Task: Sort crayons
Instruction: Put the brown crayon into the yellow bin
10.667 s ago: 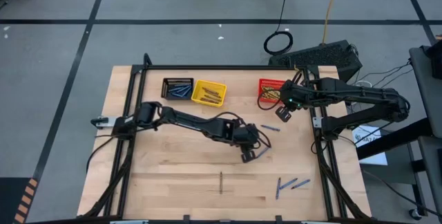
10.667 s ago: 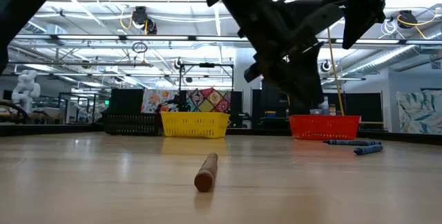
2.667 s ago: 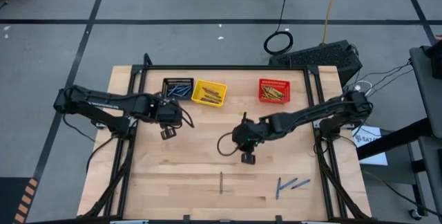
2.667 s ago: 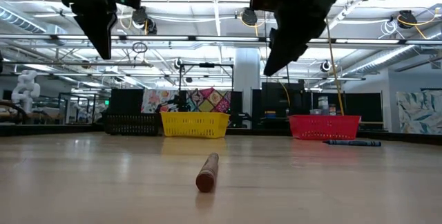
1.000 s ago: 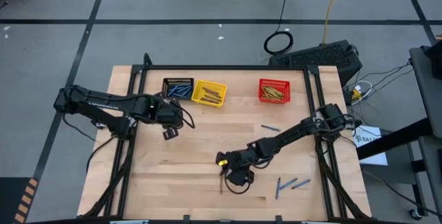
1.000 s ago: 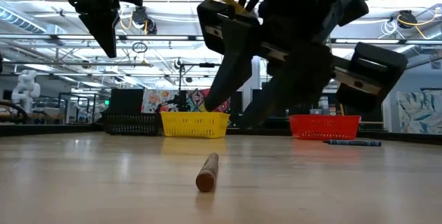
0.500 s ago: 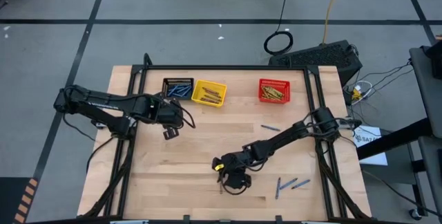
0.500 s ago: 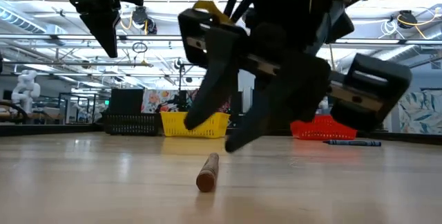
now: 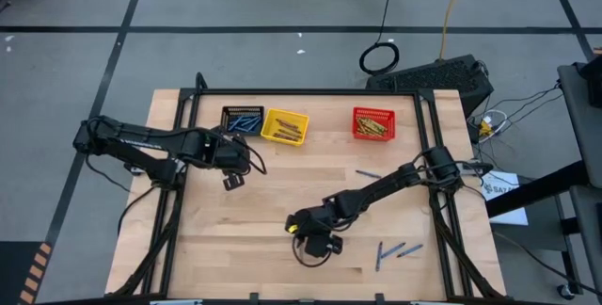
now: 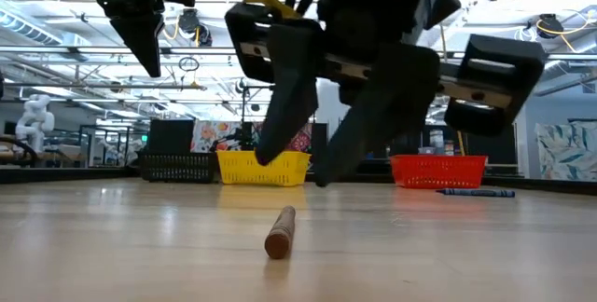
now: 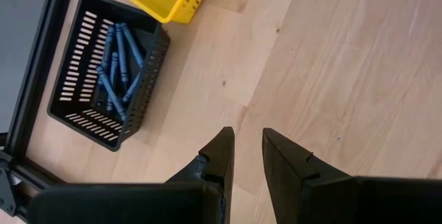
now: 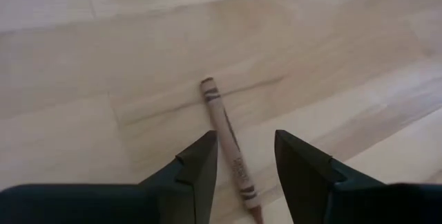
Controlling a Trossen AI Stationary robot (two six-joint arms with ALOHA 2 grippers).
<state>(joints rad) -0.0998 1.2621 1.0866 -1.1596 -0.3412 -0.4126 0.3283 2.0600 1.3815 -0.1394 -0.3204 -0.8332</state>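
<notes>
A brown crayon [image 12: 226, 135] lies flat on the wooden table near its front edge, its end toward the low camera [image 10: 279, 231]. My right gripper [image 12: 245, 156] hangs open just above it, one finger on either side, touching nothing; from above it shows at the table's near middle [image 9: 312, 243]. My left gripper [image 11: 247, 148] waits open and empty above the table's far left [image 9: 231, 181], beside the black basket [image 11: 148, 79] of blue crayons [image 11: 116, 65]. Four blue crayons lie loose on the table: one [image 9: 368, 174] and three more [image 9: 393, 251].
At the table's far edge stand the black basket [image 9: 242, 120], a yellow basket [image 9: 285, 126] and a red basket [image 9: 373, 124], each with crayons in it. A black frame rail [image 9: 179, 145] runs along the table's sides.
My right gripper has moved a long way from near the red basket, down over the brown crayon, and has opened. The crayon has not moved.
</notes>
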